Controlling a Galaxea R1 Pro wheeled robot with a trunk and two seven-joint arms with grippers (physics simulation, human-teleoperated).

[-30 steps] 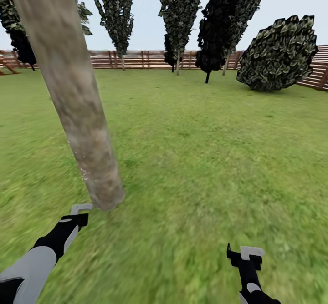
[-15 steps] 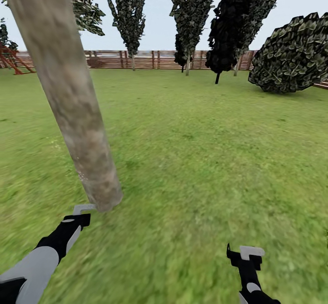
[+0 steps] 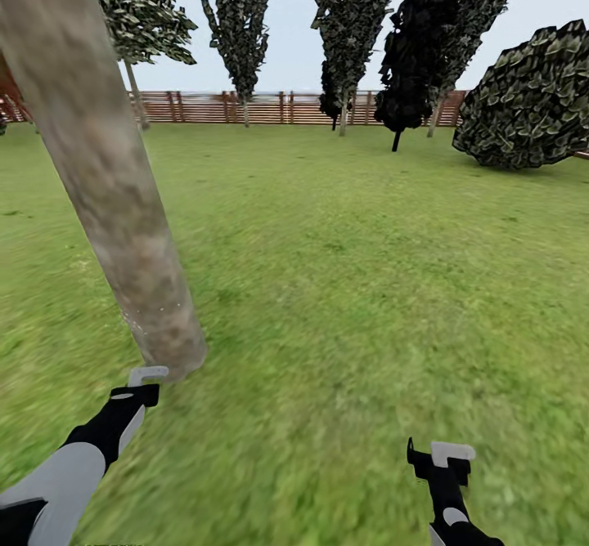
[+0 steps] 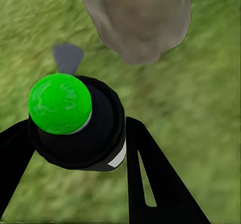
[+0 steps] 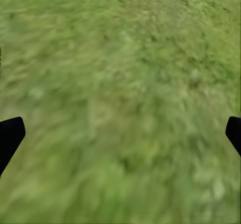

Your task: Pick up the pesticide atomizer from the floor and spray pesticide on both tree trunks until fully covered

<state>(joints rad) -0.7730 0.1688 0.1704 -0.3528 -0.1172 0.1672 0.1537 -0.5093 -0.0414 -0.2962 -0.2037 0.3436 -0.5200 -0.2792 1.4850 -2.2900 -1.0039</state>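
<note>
Two claws show low in the head view over blurry green grass. Left claw [image 3: 147, 376] sits just beside the base of the thick mottled grey-tan tree trunk [image 3: 106, 178], which leans across the left of the frame. In the left wrist view the left claw [image 4: 75, 133] is pinching the pesticide atomizer [image 4: 83, 128]: a black cylinder body with a round bright green cap [image 4: 59, 103], black fingers [image 4: 150, 174] pressed on either side of it. A small grey nozzle piece [image 4: 68, 57] sticks out past the cap, toward the trunk [image 4: 138, 18], whose base meets the floor [image 4: 201, 108] close by. Some pale specks sit low on the trunk in the head view; can't tell if that is spray.

Right claw [image 3: 442, 452] is out over open lawn at lower right, well apart from the trunk. In the right wrist view its fingertips [image 5: 10, 133] sit at the two far edges of the frame, spread wide, grass between them.

Far back: brown slatted fence [image 3: 245, 107], several tall dark leafy trees [image 3: 237, 15] in front of it, a round dark bush [image 3: 532, 96] at right.
</note>
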